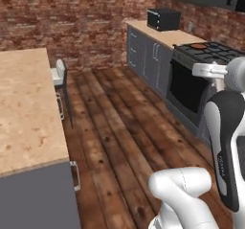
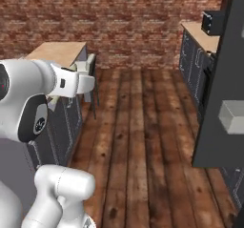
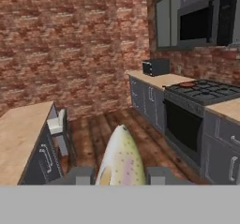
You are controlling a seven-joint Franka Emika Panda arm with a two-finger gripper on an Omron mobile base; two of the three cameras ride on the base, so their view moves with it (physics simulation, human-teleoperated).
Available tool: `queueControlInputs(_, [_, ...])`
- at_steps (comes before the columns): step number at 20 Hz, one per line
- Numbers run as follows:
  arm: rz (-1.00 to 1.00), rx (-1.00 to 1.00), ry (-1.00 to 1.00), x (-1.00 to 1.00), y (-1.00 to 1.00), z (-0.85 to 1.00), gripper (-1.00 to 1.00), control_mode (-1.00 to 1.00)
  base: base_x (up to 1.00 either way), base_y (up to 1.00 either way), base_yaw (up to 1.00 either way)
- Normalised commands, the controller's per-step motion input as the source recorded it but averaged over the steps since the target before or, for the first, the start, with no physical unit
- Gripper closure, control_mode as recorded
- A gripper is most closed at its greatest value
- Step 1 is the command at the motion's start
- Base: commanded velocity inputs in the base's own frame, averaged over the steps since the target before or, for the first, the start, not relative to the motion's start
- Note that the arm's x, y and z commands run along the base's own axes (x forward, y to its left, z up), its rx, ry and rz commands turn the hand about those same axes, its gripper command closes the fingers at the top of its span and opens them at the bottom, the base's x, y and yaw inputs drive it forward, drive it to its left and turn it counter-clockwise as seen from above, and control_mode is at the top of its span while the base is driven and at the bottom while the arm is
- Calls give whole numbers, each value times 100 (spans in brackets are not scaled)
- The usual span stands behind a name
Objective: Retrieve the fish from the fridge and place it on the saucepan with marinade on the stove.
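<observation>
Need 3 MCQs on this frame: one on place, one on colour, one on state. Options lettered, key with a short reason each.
1. Where is the saucepan?
A. on the stove
B. on the floor
C. on the island counter

2. What colour is the pan's inside?
A. blue
B. white
C. orange-brown

3. What is the claw doing?
A. open, holding nothing
B. shut on the fish
C. shut on a mug

Key:
1 A, the pan sits on the grates at the range's far end.
2 C, the left base view shows an orange-brown disc.
3 B, the hand view shows the speckled fish between the fingertips.
</observation>
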Motion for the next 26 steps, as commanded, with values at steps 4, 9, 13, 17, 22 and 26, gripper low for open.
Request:
queueControlInputs(4, [0,0,0,0,0,0,100,100,100,-4,13])
queueControlInputs(9, [0,0,0,0,0,0,100,100,100,-4,22])
queueControlInputs(13, [0,0,0,0,0,0,100,100,100,-68,21])
queueControlInputs(17, [0,0,0,0,0,0,100,100,84,-100,17])
queueControlInputs(22, [0,0,0,0,0,0,100,100,94,-79,17])
queueControlInputs(26, [0,0,0,0,0,0,100,100,100,-22,10])
